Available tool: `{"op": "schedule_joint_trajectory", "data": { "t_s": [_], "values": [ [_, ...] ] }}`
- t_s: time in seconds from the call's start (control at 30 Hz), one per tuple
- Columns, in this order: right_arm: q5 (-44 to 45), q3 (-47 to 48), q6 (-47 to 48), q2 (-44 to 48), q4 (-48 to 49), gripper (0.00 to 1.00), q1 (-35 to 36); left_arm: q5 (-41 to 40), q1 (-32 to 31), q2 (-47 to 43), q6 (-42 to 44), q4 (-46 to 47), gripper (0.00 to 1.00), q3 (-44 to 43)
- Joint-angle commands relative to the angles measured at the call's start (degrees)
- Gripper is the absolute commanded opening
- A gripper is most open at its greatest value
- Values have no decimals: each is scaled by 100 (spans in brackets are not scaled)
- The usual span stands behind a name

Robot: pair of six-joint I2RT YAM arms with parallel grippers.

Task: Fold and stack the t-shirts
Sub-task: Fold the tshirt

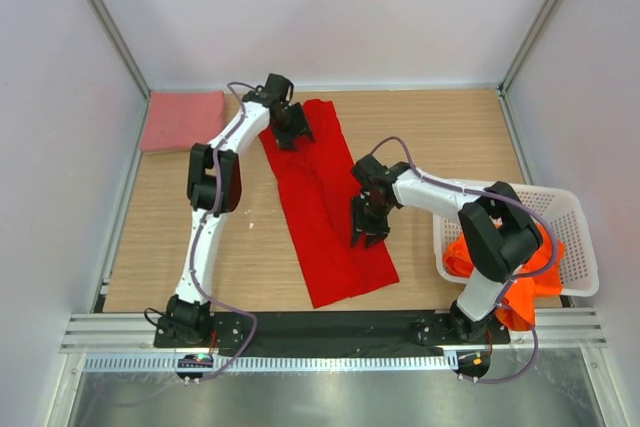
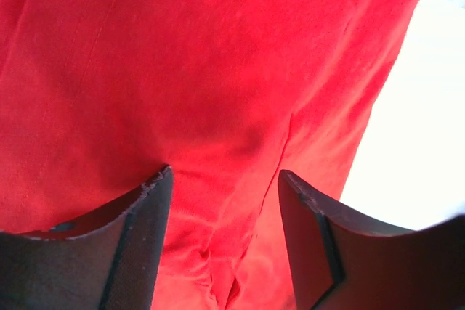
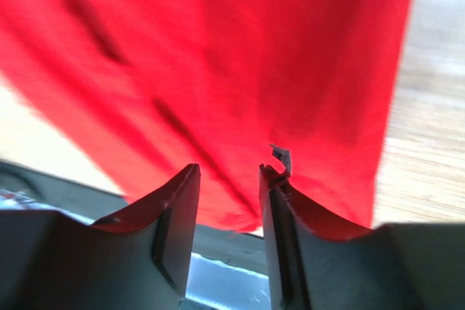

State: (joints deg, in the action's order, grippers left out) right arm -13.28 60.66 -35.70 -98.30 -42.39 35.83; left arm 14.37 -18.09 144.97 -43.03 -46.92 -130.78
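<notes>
Red shirt [image 1: 322, 209] lies flat as a long strip across the tabletop [image 1: 450, 137]. The left gripper [image 1: 292, 132] sits over its far end, jaws apart, cloth directly beneath. The right gripper [image 1: 368, 232] is at its right edge, jaws slightly apart. Pink shirt [image 1: 182, 119] lies folded at the far left corner; orange shirts [image 1: 520, 287] hang from the basket [image 1: 585, 247].

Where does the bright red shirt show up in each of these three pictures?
Top external: red shirt, a long strip running down the middle.
Left wrist: red shirt fills almost everything.
Right wrist: red shirt fills the upper picture.
Shared landmark: wooden table along the shirt's edge, in top and right wrist views; left wrist shows only glare there.
</notes>
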Motion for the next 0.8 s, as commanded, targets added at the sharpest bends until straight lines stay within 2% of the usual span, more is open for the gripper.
{"op": "schedule_joint_trajectory", "data": {
  "t_s": [0.0, 0.17, 0.3, 0.4, 0.43, 0.5, 0.53, 0.57, 0.67, 0.77],
  "values": [
    [62, 814, 186, 57, -155, 46, 2, -259, 33, -784, 189, -45, 63, 281],
    [597, 1544, 730, -224, -638, 48, -24, -514, 68, -1830, 224, -493, 68, 264],
    [712, 2254, 1135, -496, -639, 50, -111, -672, 68, -2691, 365, -924, 70, 465],
    [564, 2897, 1390, -899, -604, 52, -182, -699, 69, -3500, 453, -934, 70, 1465],
    [520, 3072, 1530, -1040, -578, 52, -182, -673, 68, -3745, 453, -881, 69, 2225],
    [449, 3554, 1671, -1269, -411, 52, -191, -550, 68, -4369, 401, -549, 68, 3011],
    [397, 3688, 1794, -1505, -193, 52, -182, -401, 68, -4554, 365, -416, 66, 3824],
    [353, 3924, 1856, -1612, -69, 51, -182, -296, 68, -4922, 278, -267, 65, 4171],
    [115, 4451, 2005, -2095, 370, 48, -182, -32, 60, -5346, 181, 191, 61, 5103],
    [-200, 5066, 1997, -2632, 468, 43, -191, 109, 68, -5365, 251, 288, 57, 5299]
  ]
}}
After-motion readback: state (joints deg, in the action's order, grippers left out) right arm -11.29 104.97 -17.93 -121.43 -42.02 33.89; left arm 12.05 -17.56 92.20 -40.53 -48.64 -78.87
